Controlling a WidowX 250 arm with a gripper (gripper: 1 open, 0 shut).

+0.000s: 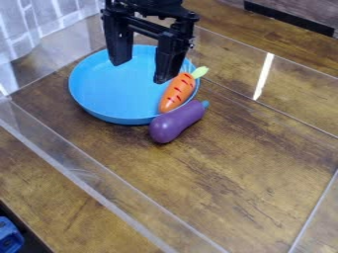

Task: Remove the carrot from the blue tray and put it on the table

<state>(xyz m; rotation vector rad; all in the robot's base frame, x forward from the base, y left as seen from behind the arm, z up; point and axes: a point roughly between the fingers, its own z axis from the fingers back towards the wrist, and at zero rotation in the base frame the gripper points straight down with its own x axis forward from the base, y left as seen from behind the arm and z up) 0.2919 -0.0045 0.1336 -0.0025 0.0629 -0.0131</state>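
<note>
The orange carrot [179, 91] with its light green tip lies tilted on the right rim of the round blue tray [99, 89]. My black gripper [141, 67] hangs over the tray, pointing down, its two fingers spread apart with nothing between them. Its right finger [164, 65] stands just left of the carrot's upper end; I cannot tell whether they touch. The dark wood-grain table [224, 178] stretches out in front and to the right.
A purple toy eggplant [177, 123] lies on the table against the tray's front right edge, just below the carrot. Clear acrylic edging [79, 163] runs along the table's left and front sides.
</note>
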